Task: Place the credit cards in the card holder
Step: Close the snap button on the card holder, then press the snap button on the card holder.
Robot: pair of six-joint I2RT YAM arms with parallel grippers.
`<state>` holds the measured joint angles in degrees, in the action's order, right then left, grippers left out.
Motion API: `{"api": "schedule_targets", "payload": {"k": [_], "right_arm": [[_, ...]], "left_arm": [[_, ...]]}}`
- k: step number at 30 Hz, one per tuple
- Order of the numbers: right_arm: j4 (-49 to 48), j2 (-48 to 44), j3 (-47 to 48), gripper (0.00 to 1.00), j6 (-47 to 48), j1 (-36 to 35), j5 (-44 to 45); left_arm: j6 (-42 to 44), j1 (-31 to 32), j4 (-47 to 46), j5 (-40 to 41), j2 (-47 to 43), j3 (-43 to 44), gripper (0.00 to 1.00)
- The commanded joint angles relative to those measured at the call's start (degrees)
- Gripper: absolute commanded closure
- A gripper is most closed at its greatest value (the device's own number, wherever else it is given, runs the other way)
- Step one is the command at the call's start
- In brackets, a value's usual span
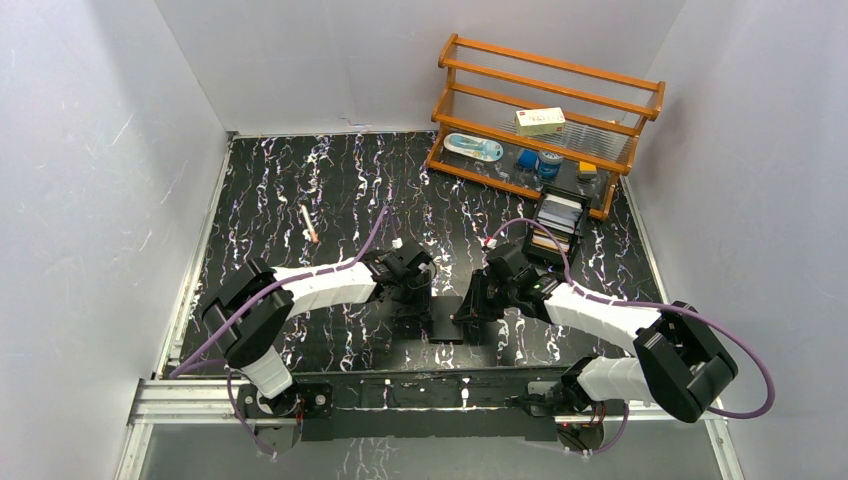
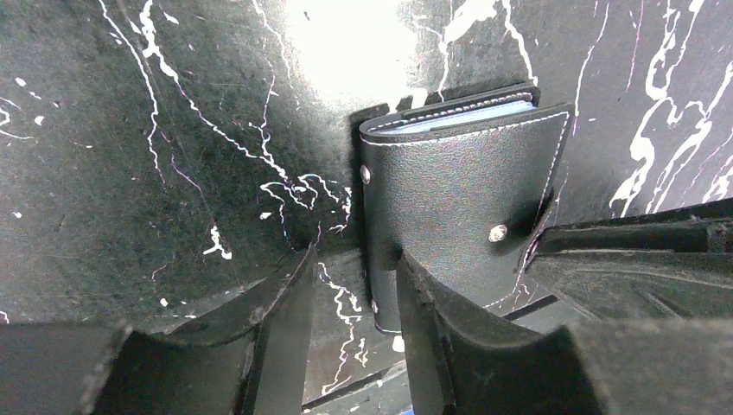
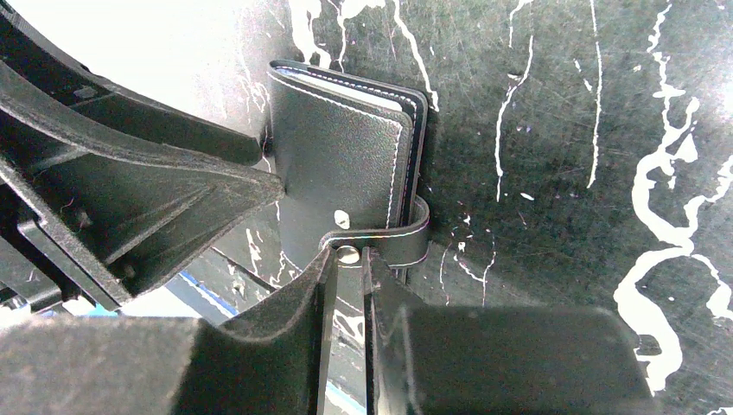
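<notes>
There, credit cards (image 1: 558, 218) in box (image 1: 537, 250), card holder (image 3: 346, 156) folded

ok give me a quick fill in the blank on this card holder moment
1. The card holder is ___ with white stitching.
2. The right gripper has its jaws closed on the card holder's snap ___.
3. Cards stand in a black box in front of a rack made of ___.
4. In the top view, the card holder lies ___ the two grippers.

Missing words: black; tab; wood; between
</notes>
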<state>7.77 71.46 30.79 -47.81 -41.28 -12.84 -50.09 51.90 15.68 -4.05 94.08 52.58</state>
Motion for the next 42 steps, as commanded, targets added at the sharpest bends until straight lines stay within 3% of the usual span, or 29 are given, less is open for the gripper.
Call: {"api": "schedule_targets", "payload": {"k": [1, 28, 42], "right_arm": [[-0.7, 0.3, 2.7, 0.75, 0.1, -0.2, 1.0], [-2.9, 5.0, 3.9, 0.77, 0.3, -0.8, 1.5], [8.6, 9.7, 8.4, 0.79, 2.0, -3.7, 10.0]], "left_arm": [[1.4, 0.1, 2.8, 0.6, -1.0, 2.3, 0.62], [1.1, 0.0, -1.1, -1.7, 2.1, 1.0, 0.63], [0.1, 0.0, -4.2, -2.7, 2.1, -1.4, 0.64]]}}
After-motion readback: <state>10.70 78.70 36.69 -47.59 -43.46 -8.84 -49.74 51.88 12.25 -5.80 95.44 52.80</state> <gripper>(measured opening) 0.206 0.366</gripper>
